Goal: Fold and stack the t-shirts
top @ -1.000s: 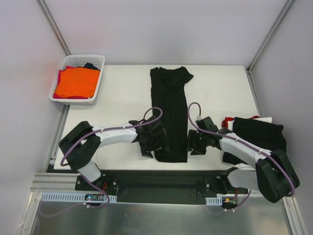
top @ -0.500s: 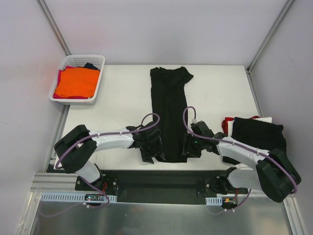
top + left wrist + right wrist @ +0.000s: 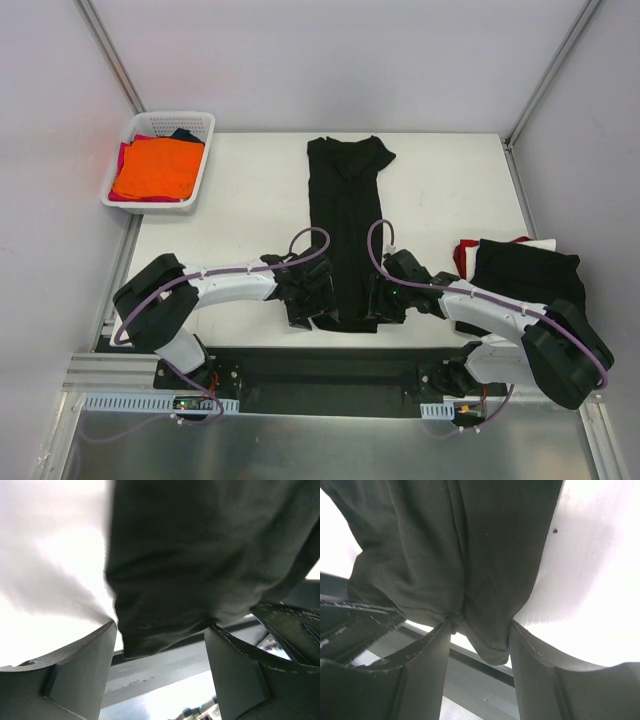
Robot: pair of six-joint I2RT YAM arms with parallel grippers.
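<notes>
Count: 2 grippers, 1 basket, 1 tee laid out, 1 small pile on my right.

The white lattice basket (image 3: 204, 163) sits at the far-left corner of the table (image 3: 250, 190). In it an orange tee (image 3: 158, 167) lies on top, folded flat. Pink-red cloth (image 3: 122, 152) pokes out under it on the left, and a dark piece (image 3: 186, 133) shows at the far end. I can't count the layers below.

The pile near the right edge has a folded black tee (image 3: 525, 275) on top, w/ a red bit (image 3: 463, 252) and a white bit (image 3: 540, 243) showing beneath.

The long black tee (image 3: 346, 230) lies mid-table, folded into a narrow strip. Its long axis runs near-to-far, w/ the wider sleeve end at the far side and the hem at the near edge, between my 2 arms.

My left gripper (image 3: 320, 312) is at the hem's left corner. In the wrist view the fingers stand fairly wide w/ cloth between, touching both. I can't tell if it's really clamped.

My right gripper (image 3: 378, 306) is at the hem's right corner, fingers at mid width, pinching a bunched fold of the hem.
</notes>
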